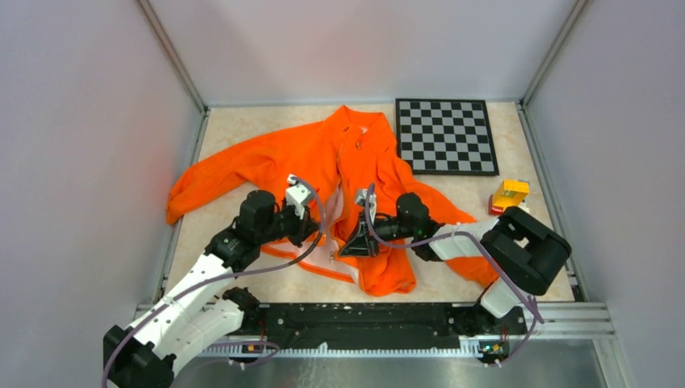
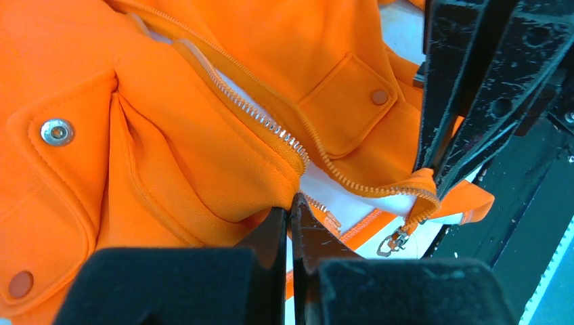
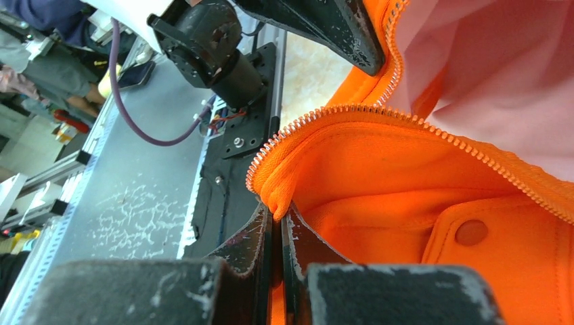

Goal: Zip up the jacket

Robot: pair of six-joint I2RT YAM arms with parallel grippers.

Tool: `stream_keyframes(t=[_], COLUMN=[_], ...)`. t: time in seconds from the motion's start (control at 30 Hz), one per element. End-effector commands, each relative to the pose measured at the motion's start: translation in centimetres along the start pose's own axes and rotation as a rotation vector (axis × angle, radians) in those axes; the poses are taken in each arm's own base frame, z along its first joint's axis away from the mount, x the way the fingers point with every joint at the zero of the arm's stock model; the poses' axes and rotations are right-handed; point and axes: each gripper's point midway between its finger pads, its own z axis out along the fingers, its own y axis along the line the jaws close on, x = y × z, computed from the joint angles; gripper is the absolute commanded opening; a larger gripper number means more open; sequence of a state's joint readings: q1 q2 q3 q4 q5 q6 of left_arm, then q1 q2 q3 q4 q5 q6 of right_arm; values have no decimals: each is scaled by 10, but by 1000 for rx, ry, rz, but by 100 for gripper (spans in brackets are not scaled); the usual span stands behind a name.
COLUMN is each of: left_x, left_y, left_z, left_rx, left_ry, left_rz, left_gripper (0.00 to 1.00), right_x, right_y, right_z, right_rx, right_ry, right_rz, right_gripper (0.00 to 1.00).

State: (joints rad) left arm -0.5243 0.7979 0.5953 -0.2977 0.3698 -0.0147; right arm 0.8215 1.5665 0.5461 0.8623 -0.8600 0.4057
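Observation:
The orange jacket [image 1: 339, 162] lies spread on the table, front open at the bottom, white lining showing. My left gripper [image 1: 315, 230] is shut on the hem of the front panel [image 2: 203, 176] on my left, by the lower end of the zipper teeth. My right gripper [image 1: 353, 242] is shut on the bottom corner of the front panel [image 3: 277, 200] on my right, where the zipper tape bends. In the left wrist view the zipper slider with its metal pull [image 2: 394, 240] hangs from that panel's tape just below the right gripper's fingers [image 2: 467, 101]. The two zipper halves are apart.
A chessboard [image 1: 445, 136] lies at the back right, beside the jacket's collar. A small yellow and red toy [image 1: 509, 196] sits at the right, close to my right arm. Grey walls enclose the table on three sides. The black rail [image 1: 363, 323] runs along the near edge.

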Motion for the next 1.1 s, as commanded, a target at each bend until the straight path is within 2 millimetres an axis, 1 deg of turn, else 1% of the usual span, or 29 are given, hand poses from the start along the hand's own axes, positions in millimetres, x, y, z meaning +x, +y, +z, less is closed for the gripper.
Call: stream_keyframes(t=[0.0, 0.07, 0.27, 0.37, 0.4, 0.47, 0.63, 0.8, 1.07], left_x=[-29, -30, -30, -30, -29, -29, -28, -27, -26], left_y=[-16, -19, -22, -22, -22, -23, -24, -24, -25], left_z=[-3, -4, -5, -5, -4, -4, -3, -3, -2], left_rx=[102, 117, 134, 137, 139, 150, 153, 156, 165], left_ry=[-119, -132, -145, -146, -144, -143, -138, -136, -130], left_rz=[133, 159, 187, 189, 189, 190, 188, 186, 181], left_gripper=[0, 0, 0, 0, 0, 0, 0, 0, 0], right_x=[-31, -33, -39, -40, -41, -35, -35, -34, -35], right_y=[19, 18, -3, -8, -7, -8, -1, -5, -5], right_z=[6, 6, 3, 1, 1, 3, 4, 5, 6], right_rx=[-127, -125, -49, -57, -70, -96, -157, -141, -150], right_ry=[-79, -90, -142, -168, -177, -174, -196, -193, -201], right_rz=[-126, -122, -39, 12, 17, 49, 87, 95, 103], right_gripper=[0, 0, 0, 0, 0, 0, 0, 0, 0])
